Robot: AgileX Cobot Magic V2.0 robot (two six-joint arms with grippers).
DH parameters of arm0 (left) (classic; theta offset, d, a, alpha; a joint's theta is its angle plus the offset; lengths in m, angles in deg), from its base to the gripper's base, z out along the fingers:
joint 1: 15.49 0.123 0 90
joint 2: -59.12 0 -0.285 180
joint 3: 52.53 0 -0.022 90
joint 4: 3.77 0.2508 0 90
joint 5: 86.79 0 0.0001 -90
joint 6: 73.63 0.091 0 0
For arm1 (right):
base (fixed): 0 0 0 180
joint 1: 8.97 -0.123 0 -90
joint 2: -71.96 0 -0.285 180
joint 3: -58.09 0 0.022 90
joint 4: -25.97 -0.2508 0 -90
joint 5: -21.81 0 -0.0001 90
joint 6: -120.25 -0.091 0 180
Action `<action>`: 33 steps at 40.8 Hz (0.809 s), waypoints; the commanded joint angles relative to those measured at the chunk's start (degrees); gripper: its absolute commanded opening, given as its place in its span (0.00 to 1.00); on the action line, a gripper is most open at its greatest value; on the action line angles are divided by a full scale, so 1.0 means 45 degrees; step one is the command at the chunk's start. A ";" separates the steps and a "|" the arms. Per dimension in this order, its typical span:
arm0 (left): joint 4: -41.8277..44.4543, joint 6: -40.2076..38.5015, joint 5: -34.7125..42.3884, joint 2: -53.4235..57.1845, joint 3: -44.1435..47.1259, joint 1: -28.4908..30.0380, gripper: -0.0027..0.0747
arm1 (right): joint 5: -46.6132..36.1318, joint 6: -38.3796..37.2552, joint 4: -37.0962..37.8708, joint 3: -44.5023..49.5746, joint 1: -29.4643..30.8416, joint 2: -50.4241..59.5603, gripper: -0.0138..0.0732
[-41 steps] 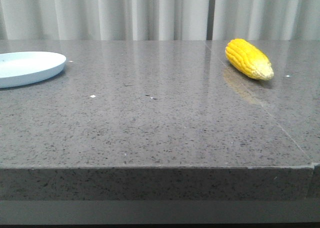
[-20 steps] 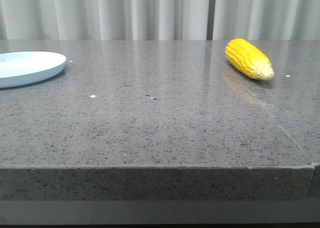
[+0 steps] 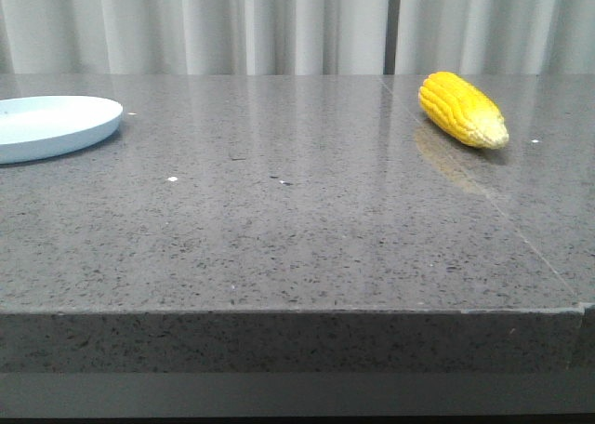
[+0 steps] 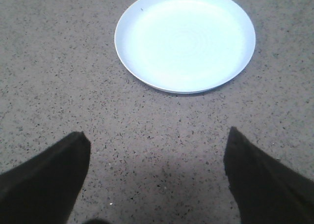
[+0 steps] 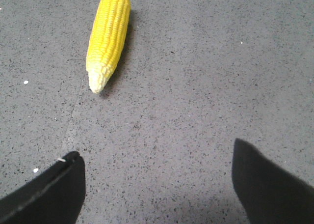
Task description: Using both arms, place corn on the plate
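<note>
Corn [image 5: 108,37], lying free on the counter [image 3: 297,229], looks stiff, light and apt to roll, best pinched across its mid-length by the right fingers [image 5: 46,192], spread wide and empty like the left fingers [image 4: 49,182].

The corn [image 3: 462,109] was bright yellow with a whitish tip; the plate [image 3: 56,126] pale blue-white; the table [image 3: 279,229] speckled grey.

Even, diffuse overhead lighting; glossy table [image 3: 279,219] reflects curtains [image 3: 279,24]; soft shadow between left gripper [image 4: 157,177] fingertips; plate [image 4: 128,47] overexposed.
</note>
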 commanded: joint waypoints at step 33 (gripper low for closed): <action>-0.4395 0.3330 -0.0569 -0.7859 -0.5219 0.2854 0.75 | -0.0806 0.0153 0.0120 -0.0461 0.0042 -0.0066 0.89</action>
